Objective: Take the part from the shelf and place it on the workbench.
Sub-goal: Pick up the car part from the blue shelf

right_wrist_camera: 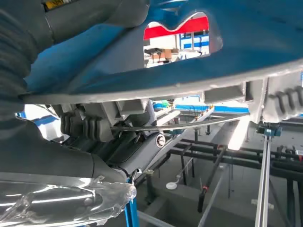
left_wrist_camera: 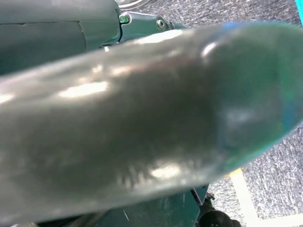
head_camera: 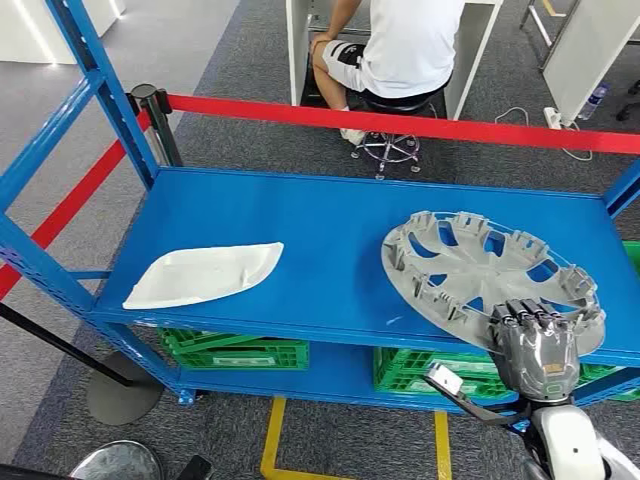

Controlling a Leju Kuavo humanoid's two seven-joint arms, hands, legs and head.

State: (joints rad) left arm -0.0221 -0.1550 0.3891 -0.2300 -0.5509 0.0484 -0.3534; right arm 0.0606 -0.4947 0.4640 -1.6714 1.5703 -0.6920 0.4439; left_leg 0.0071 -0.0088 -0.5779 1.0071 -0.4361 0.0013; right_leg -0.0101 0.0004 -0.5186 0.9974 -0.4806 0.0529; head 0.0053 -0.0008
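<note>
Hubcap: a grey, spoked plastic wheel cover (head_camera: 483,270) lies on the blue steel shelf (head_camera: 332,250), its near rim pinched by the robot's right hand (head_camera: 537,345). Light, springy, likely slippery; rim grip suits. Left hand's fingers: cannot tell.

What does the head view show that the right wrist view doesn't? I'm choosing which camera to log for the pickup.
Head view alone: the whole blue shelf, the white part, green crates, the red barrier tape and a seated person. Right wrist view alone: the hubcap's underside and the thumb beneath its rim. Both share the grey hubcap with the right hand at its near edge.
</note>
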